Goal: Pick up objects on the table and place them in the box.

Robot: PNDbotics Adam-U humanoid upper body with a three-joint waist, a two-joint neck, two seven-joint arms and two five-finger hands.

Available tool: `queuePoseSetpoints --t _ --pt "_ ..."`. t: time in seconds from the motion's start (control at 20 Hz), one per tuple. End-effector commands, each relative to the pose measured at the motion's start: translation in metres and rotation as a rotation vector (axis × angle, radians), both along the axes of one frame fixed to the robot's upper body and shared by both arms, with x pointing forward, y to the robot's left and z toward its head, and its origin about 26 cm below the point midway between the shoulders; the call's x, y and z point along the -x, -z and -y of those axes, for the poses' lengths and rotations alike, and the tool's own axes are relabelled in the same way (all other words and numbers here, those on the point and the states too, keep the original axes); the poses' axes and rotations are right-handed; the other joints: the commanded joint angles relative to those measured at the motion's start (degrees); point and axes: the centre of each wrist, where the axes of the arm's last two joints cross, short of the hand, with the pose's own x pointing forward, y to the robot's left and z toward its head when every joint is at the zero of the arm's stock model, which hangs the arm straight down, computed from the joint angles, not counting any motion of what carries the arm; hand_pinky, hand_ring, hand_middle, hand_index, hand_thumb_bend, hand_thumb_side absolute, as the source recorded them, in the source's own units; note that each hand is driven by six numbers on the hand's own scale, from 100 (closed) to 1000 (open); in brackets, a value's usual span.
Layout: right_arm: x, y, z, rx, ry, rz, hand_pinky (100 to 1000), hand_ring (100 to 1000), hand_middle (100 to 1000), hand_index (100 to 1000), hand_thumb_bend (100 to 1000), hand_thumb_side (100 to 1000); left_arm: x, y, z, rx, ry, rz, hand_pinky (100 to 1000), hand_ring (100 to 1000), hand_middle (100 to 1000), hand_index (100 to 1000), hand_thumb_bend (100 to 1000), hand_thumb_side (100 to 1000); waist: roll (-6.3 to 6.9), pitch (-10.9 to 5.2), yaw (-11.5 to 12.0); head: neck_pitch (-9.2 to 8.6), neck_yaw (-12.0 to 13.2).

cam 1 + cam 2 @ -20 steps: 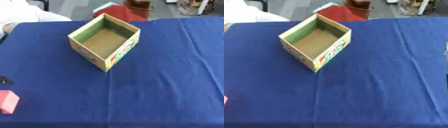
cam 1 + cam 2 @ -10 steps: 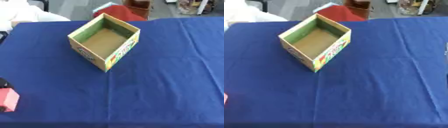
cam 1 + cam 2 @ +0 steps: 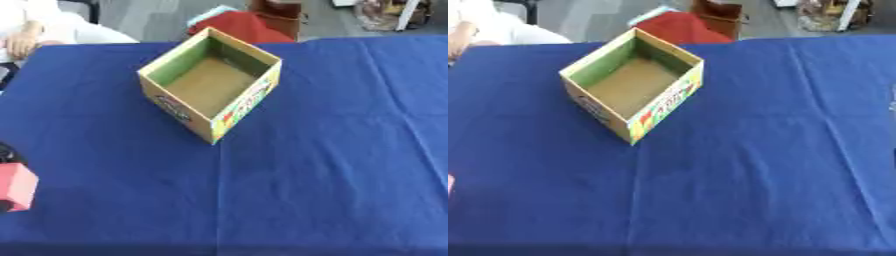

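An open cardboard box (image 3: 211, 84) with green inner walls and printed sides stands turned at an angle on the blue tablecloth (image 3: 315, 165), left of centre and towards the back. It looks empty. At the left edge, a pink-red block (image 3: 15, 187) is held by my left hand (image 3: 7, 153). Black parts of that hand show above and below the block, and the rest is cut off. A thin sliver at the right edge of the right eye view may be my right hand (image 3: 892, 103).
The cloth has a long crease running from the box towards the front edge. Behind the far table edge lie a red object (image 3: 238, 25) and floor clutter. A person's sleeve and hand (image 3: 26, 42) rest at the far left corner.
The pink-red block and my left hand have shifted slightly up along the left edge. The box has not moved.
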Motion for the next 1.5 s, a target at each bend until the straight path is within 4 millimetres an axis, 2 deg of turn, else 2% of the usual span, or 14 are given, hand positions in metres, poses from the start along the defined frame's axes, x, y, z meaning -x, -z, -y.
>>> queuePoseSetpoints --t 0.05,0.55,0.85,1.35,1.5 --pt "0.004 -0.01 0.0 0.017 0.002 0.034 701 748 858 789 100 1000 0.0 -0.032 0.002 -0.041 0.011 0.069 629 651 604 785 242 163 0.12 -0.83 0.0 0.37 0.3" --pt "0.003 -0.01 -0.001 0.02 -0.01 0.032 701 749 857 789 100 1000 -0.016 -0.092 0.058 -0.019 0.199 0.19 621 643 599 782 194 155 0.44 -1.21 -0.6 0.37 1.0" --pt "0.003 -0.009 -0.003 0.019 -0.019 0.028 699 749 859 789 100 1000 -0.044 -0.12 0.098 0.044 0.293 0.235 613 630 593 779 168 174 0.69 -1.05 -1.2 0.37 1.9" --pt "0.002 -0.01 -0.007 0.009 -0.044 0.032 698 749 861 788 100 1000 -0.091 -0.142 0.164 0.148 0.399 0.279 597 610 577 781 122 193 0.52 -0.43 -2.5 0.36 3.9" --pt "0.001 -0.012 -0.009 0.005 -0.056 0.038 697 749 861 788 100 1000 -0.108 -0.144 0.183 0.185 0.392 0.284 593 606 574 781 109 197 0.29 0.14 -3.3 -0.28 4.6"
